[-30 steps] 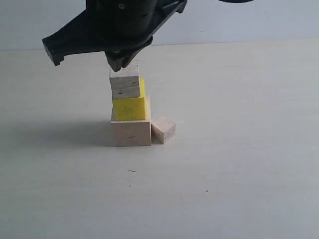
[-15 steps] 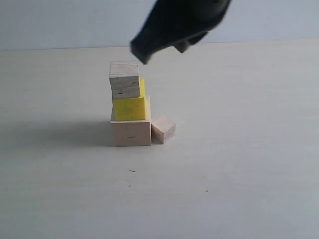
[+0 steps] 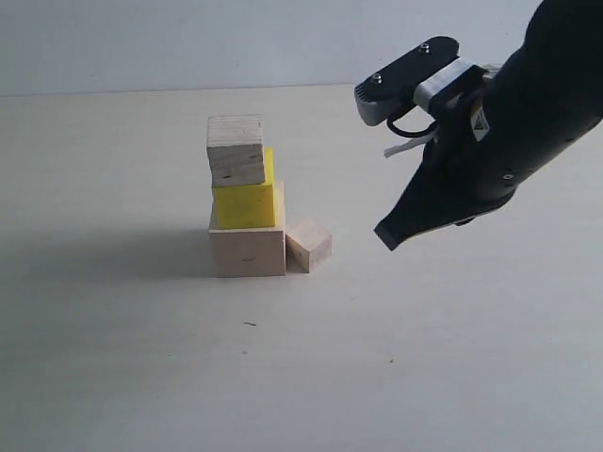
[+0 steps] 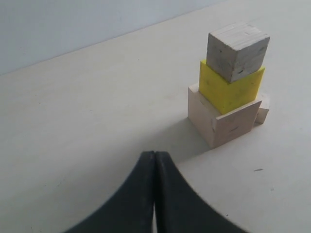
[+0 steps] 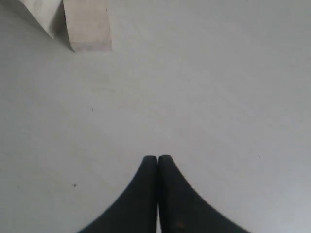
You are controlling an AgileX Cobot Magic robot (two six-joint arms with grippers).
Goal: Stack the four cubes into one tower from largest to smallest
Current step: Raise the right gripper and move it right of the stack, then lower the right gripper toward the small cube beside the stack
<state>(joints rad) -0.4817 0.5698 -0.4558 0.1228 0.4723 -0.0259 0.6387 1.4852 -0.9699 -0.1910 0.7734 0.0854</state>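
Tower (image 3: 247, 202) is three high, a bit left of the table's (image 3: 141, 377) middle: large pale cube (image 3: 248, 251), yellow cube (image 3: 248, 204), small wood cube (image 3: 236, 151) on top. Smallest cube (image 3: 309, 245) sits on the table right against the large one's right side. Right end effector (image 3: 386, 235) hangs pinched closed and empty, off to the right of it. Left end effector (image 4: 154, 162) is closed and empty too, with the tower ahead of it.

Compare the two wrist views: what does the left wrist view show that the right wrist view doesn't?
Only the left wrist view: the yellow cube with a small wood cube on top of it, plus the shut left gripper. Only the right wrist view: the shut right gripper. Both: the table and the loose small cube lying on it beside the large wood cube, of which the right wrist view seems to catch just a corner.
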